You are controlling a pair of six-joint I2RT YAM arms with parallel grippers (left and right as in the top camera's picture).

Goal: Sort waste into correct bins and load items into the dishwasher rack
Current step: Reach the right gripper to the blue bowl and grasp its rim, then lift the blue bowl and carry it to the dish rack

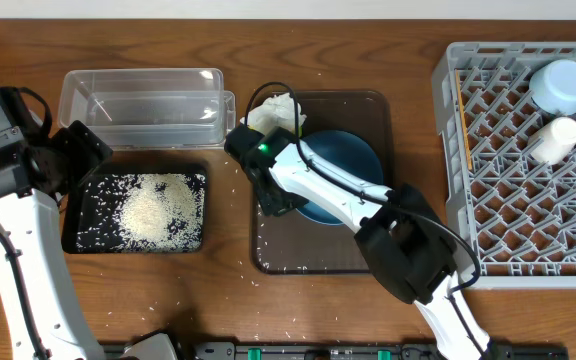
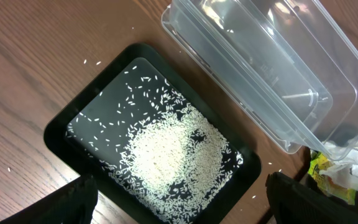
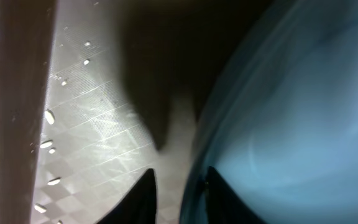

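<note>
Right gripper (image 3: 179, 190) is at the left rim of the dark-blue bowl (image 1: 353, 150) on the brown tray (image 1: 308, 255). Rim sits between the fingertips, one inside, one outside. Not clamped yet. Left gripper (image 2: 182, 205) is spread wide above the rice (image 2: 166, 155) in the black tray (image 2: 58, 134).

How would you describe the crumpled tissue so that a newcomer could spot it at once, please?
Find the brown rectangular serving tray in the middle of the overhead view. At its top-left corner, beside the clear plastic rectangular tub, lies the crumpled white tissue. It alone is soft and wrinkled, with a yellow-green wrapper against it.
</note>
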